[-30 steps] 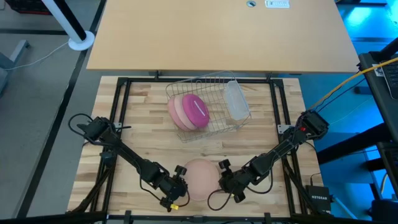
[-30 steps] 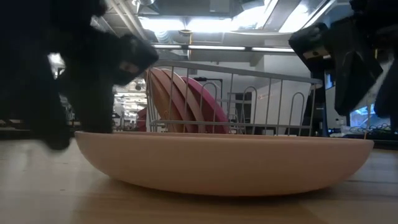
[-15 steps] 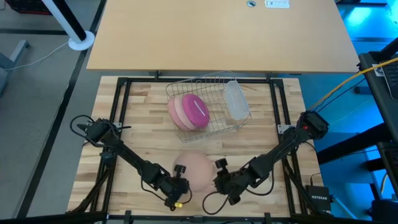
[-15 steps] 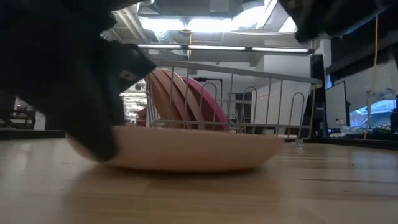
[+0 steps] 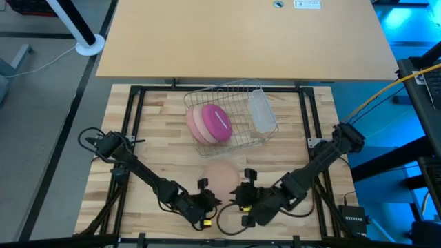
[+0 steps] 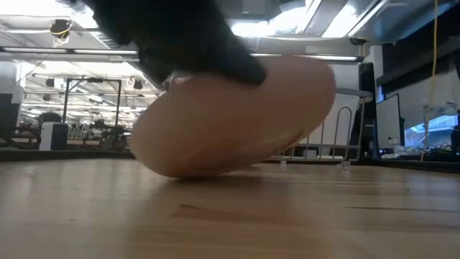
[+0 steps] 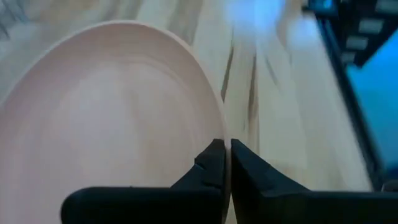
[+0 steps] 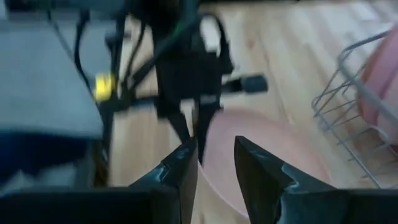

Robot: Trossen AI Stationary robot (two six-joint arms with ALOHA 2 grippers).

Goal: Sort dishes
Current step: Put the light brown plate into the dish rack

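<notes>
While the left gripper (image 7: 222, 163) pinches the rim of the pale peach plate (image 7: 112, 106) | plate tilted up on the wooden table (image 5: 158, 145), near its front edge | right gripper (image 8: 214, 163) just beside, fingers apart, holding nothing | pink plates (image 5: 210, 122) upright in wire rack (image 5: 238, 110) behind.

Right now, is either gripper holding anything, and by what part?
The left gripper is shut on the rim of the pale peach plate, tilting it up off the table. The right gripper is open beside it, holding nothing.
</notes>
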